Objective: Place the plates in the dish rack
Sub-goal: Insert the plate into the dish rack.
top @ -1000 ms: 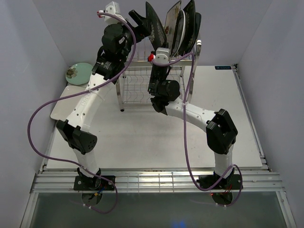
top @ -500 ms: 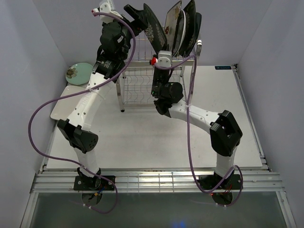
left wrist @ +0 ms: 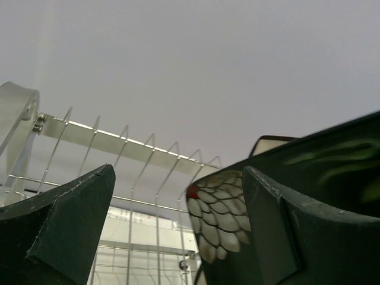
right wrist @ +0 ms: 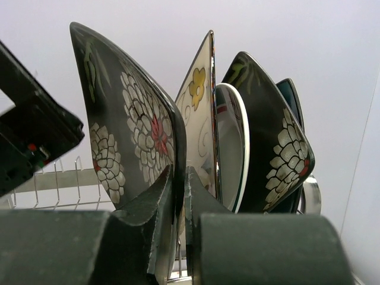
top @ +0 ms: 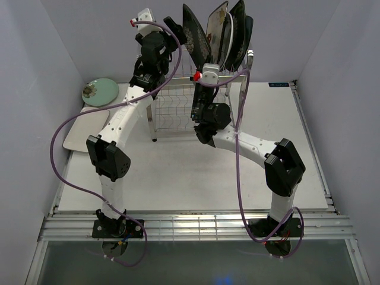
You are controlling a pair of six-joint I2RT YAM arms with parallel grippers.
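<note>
The dish rack (top: 172, 105) stands at the back of the table; its wires show in the left wrist view (left wrist: 139, 155). On its top tier stand a dark floral plate (top: 193, 28), a cream flowered plate (top: 216, 24), a white teal-rimmed plate (top: 226, 43), a second dark floral plate (top: 237, 28) and a teal plate (top: 247, 32). My right gripper (right wrist: 180, 178) is shut on the lower edge of the first dark floral plate (right wrist: 127, 119). My left gripper (left wrist: 178, 228) is open by that plate's upper left edge (left wrist: 222, 219), which lies against the right finger.
A pale green round plate (top: 98, 91) lies at the far left by the wall. A white rectangular plate (top: 72, 135) lies in front of it, partly under my left arm. The rack's lower tier (top: 169, 116) holds nothing that I can see.
My left gripper has stayed open, and the left arm swung right toward the rack. My right gripper stayed on the dark floral plate's lower edge. The plate leans as before.
</note>
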